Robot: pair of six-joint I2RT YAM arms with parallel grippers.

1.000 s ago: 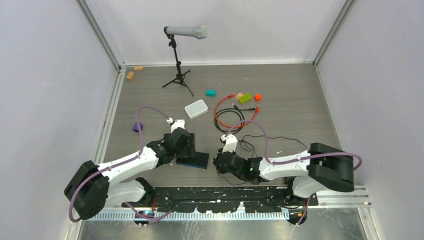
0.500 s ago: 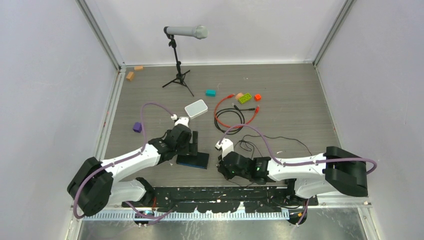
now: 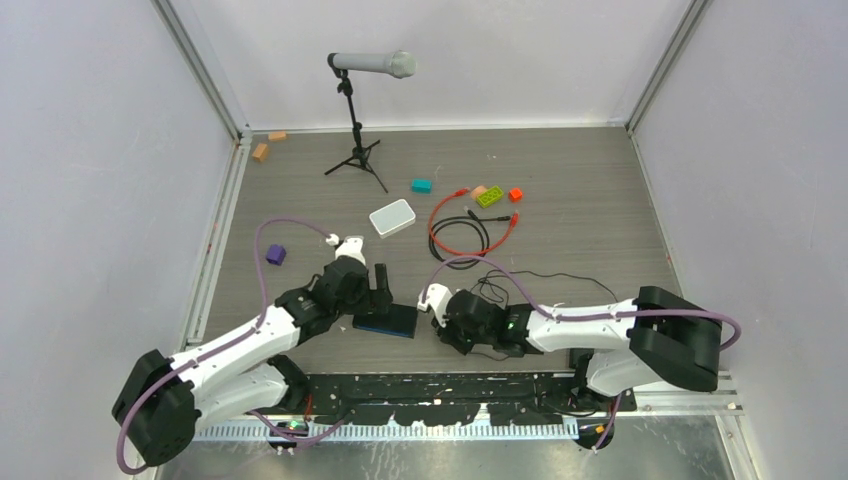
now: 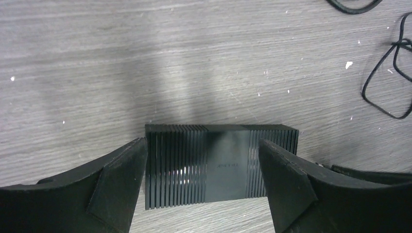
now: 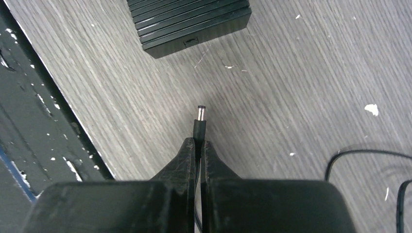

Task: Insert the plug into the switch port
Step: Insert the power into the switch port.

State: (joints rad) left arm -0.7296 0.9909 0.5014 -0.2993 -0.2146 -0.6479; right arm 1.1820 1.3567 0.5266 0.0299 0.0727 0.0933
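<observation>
The flat black ribbed box (image 3: 388, 320) lies near the table's front, with its blue edge (image 3: 372, 327) on the near side; a small port shows in one side. My left gripper (image 4: 204, 187) is open and straddles the box (image 4: 221, 162), one finger off each end, not touching. My right gripper (image 5: 199, 143) is shut on a black barrel connector (image 5: 199, 121) with a metal tip, on a thin black cable. It is held just above the table, pointing at the box's corner (image 5: 194, 19) a short way off. The red cable (image 3: 437, 215) and its plug (image 3: 514, 218) lie loose at the back.
A white rounded box (image 3: 392, 217) sits behind the left gripper. Black cable loops (image 3: 500, 290) trail by the right arm. A microphone stand (image 3: 357, 150), small coloured blocks (image 3: 490, 196) and a purple block (image 3: 275, 254) lie around. The black front rail (image 5: 29, 111) is close by.
My right gripper has moved slightly right and a little closer to the front edge, still holding the connector. My left arm has shifted while its gripper stays open over the box.
</observation>
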